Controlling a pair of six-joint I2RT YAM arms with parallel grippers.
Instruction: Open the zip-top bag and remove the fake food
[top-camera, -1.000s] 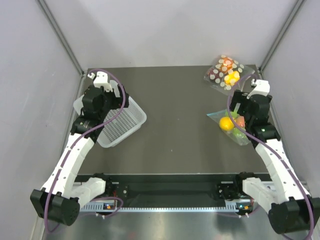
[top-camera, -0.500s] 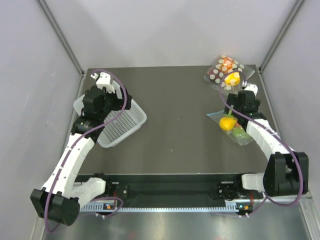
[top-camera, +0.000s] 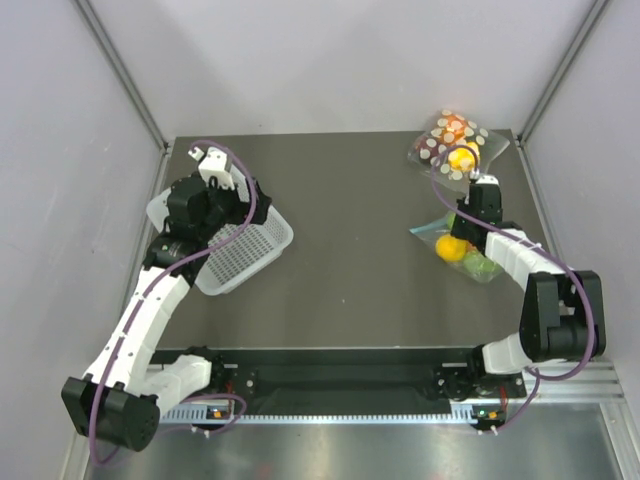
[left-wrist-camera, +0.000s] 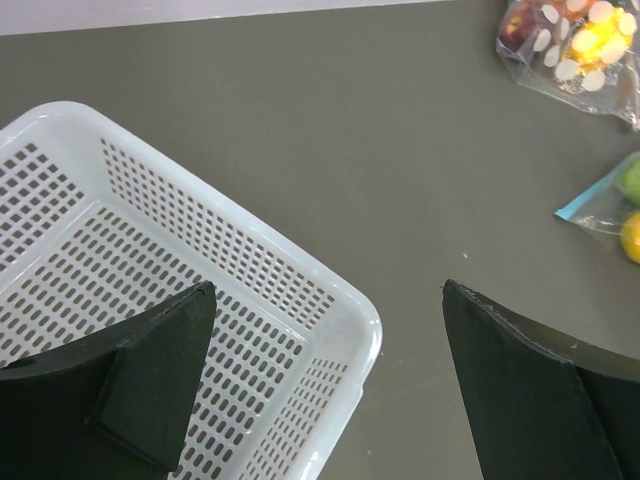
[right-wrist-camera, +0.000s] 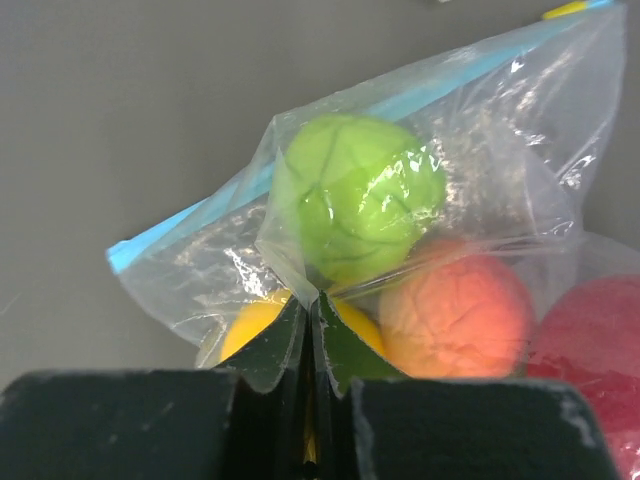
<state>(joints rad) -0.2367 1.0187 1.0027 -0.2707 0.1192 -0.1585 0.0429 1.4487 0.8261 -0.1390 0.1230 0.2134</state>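
The clear zip-top bag (right-wrist-camera: 500, 130) with its teal-blue zip strip (right-wrist-camera: 200, 215) lies at the table's right (top-camera: 462, 245) and shows far right in the left wrist view (left-wrist-camera: 608, 205). Inside it is the fake food: a green fruit (right-wrist-camera: 362, 195), a peach-orange one (right-wrist-camera: 455, 308), a yellow one (right-wrist-camera: 250, 325) and a red one (right-wrist-camera: 590, 335). My right gripper (right-wrist-camera: 313, 305) is shut on a pinched fold of the bag's plastic, just under the green fruit. High over the basket's corner, my left gripper (left-wrist-camera: 325, 380) stands wide open, holding nothing.
A white perforated basket (top-camera: 262, 238) sits at the left (left-wrist-camera: 330, 310). A polka-dot bag (top-camera: 450, 143) holding yellow and orange pieces lies at the back right (left-wrist-camera: 575, 45), just behind the right gripper. Grey walls close in both sides.
The right arm swung inward and lowered its gripper onto the zip-top bag, then shut on the plastic. The left arm barely moved.
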